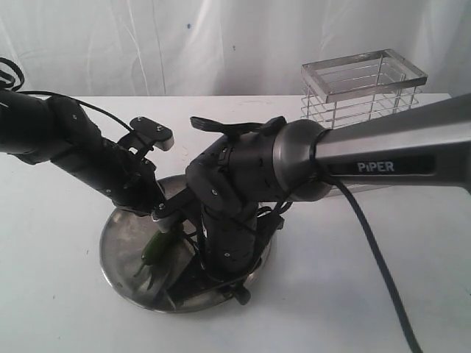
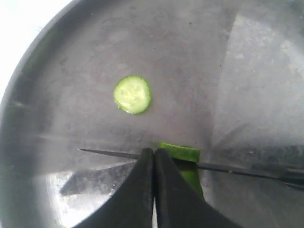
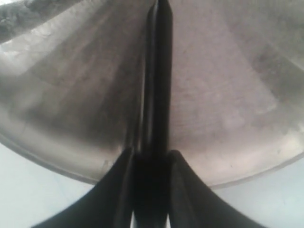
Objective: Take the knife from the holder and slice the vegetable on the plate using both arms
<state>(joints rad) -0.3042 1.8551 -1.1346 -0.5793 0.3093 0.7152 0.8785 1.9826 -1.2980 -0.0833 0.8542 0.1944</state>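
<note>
**Knife across the cucumber on the plate, both claws closed**

The vegetable (image 2: 183, 153), a green cucumber, lies on the plate (image 2: 237, 71), and the knife (image 2: 266, 172) lies crosswise over it. Only the left wrist view shows this clearly. The thin dark blade passes over the green piece, its point reaching past the cucumber onto bare steel. The same view alone shows a cut round slice (image 2: 133, 94), pale green with seeds, lying flat on the plate apart from the rest.

The left claw (image 2: 154, 153) has its two black fingers (image 2: 137, 190) pressed together with no gap. The tips sit right at the blade, beside the cucumber's end. Whether they touch the cucumber I cannot tell.

The right wrist view shows no cucumber. It shows the right claw (image 3: 152, 154) clamped on the knife's black handle, and the knife (image 3: 159, 71) running straight out from the fingers over the plate (image 3: 228, 95).

In the exterior view both black arms crowd over the plate (image 1: 118, 268), which sits on a white table (image 1: 383, 294). The cucumber (image 1: 154, 248) shows there only as a green streak under the left arm. Both claws and the knife are lost among the arm bodies. The holder (image 1: 360, 84), a silver wire basket, stands well apart at the back right, and only this view shows it.
</note>
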